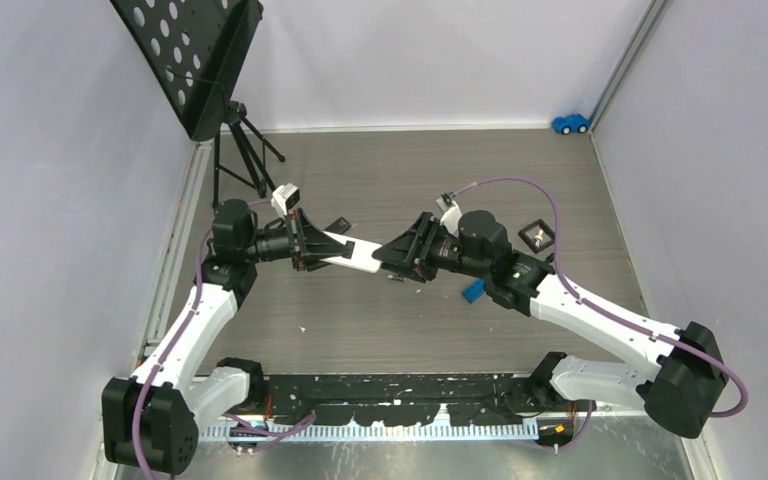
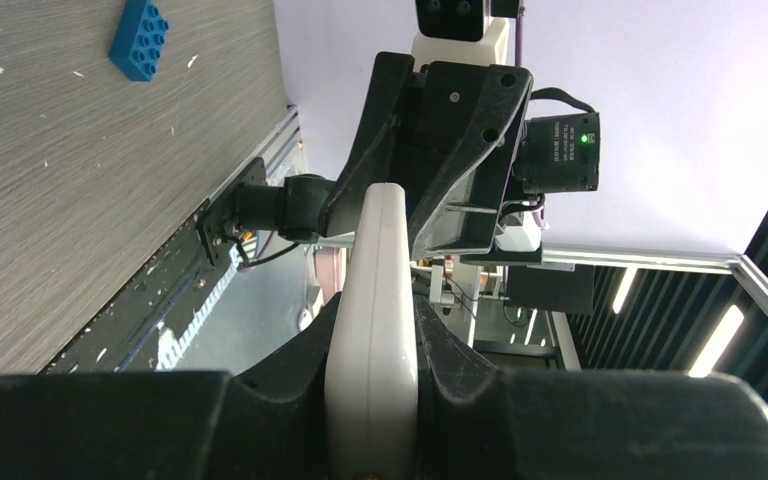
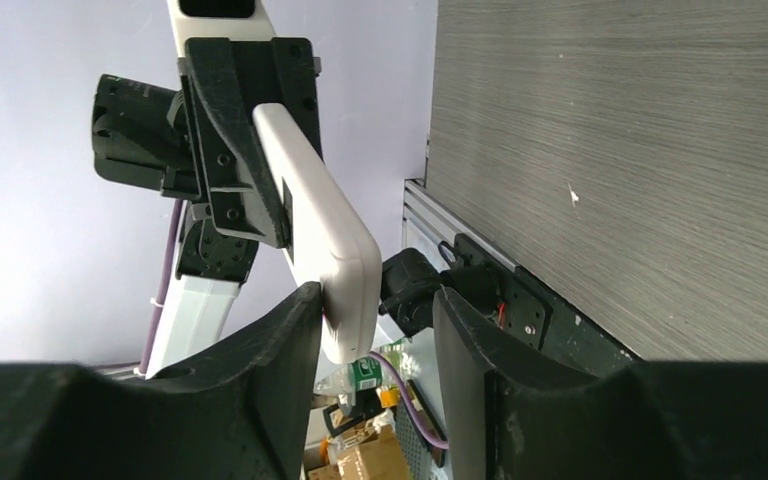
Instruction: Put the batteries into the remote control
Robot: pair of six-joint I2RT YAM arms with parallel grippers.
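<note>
Remote control (image 1: 352,253), white and slim, hangs in the air over the middle of the table (image 1: 380,330), lying nearly level between the two arms. The left gripper (image 1: 310,245) is clamped narrowly on its left end; in the left wrist view the white body (image 2: 375,300) fills the gap between both fingers (image 2: 290,365). The right gripper (image 1: 392,250) meets it from the right with its jaws standing apart around the free end. In the right wrist view the rounded tip (image 3: 345,290) lies against one finger (image 3: 280,350), with a clear gap to the other, so nothing is gripped there. The two grippers face each other closely, and the right one blocks most of the remote's right end from above. A blue block (image 1: 473,291) lies on the table just beside the right arm's wrist, on its near side. A small black square piece (image 1: 538,236) lies further right. A black perforated stand (image 1: 195,60) on a tripod rises at the far left, and a blue toy car (image 1: 570,123) sits in the far right corner. Batteries cannot be made out in any view.
</note>
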